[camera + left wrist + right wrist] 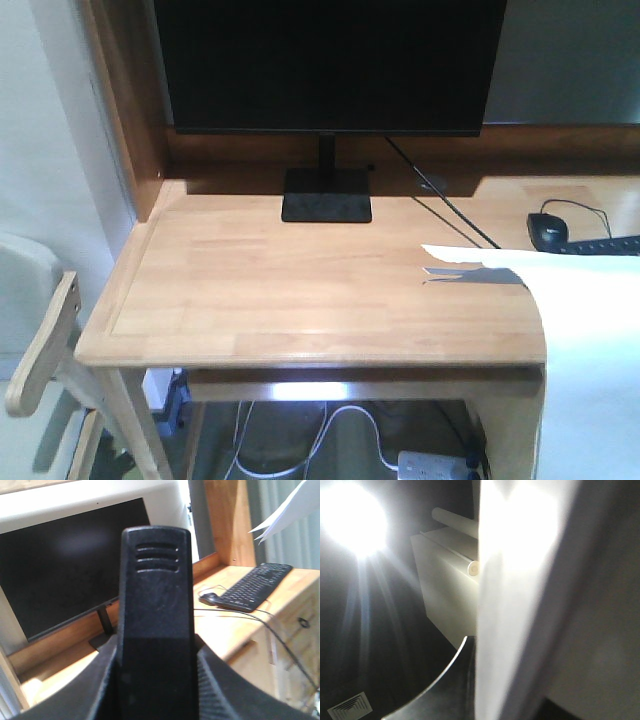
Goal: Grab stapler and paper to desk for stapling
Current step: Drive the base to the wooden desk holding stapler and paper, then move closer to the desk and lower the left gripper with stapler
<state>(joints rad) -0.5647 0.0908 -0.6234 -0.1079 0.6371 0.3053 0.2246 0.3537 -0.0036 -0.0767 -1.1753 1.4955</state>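
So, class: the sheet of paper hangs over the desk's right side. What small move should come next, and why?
Probably lower the paper flat onto the bare desk in front of the monitor. The sheet hangs in the air, casting a shadow on the wood, while the left gripper holds the stapler up. Stapling likely needs a flat sheet.

No readable text anywhere; the keyboard [255, 585] key legends are too blurred.

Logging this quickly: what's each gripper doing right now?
Left gripper: closed on the stapler.
Right gripper: not in view; the paper covers about half of its camera's view.
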